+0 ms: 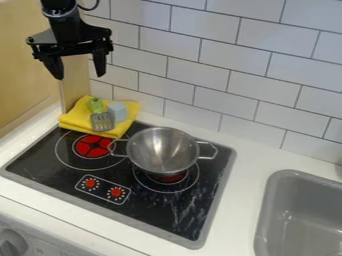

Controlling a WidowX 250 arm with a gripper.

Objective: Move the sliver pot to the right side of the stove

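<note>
Hanging above the stove's point(40, 161) rear left, the end effector point(79, 76) is released, its fingers spread and nothing between them. Next, a yellow cloth point(79, 114) bears a spatula point(102, 121). To its right, the silver pot point(162, 151) stands upright over the right-hand burner ring. Judged by its thin metal, it should handle as light, stiff and slippery, hardly fragile; the rim or a loop handle offers the best hold. Its mouth faces up; its long axis runs left to right, from the left handle point(111, 147) to the right handle point(216, 151).
</note>
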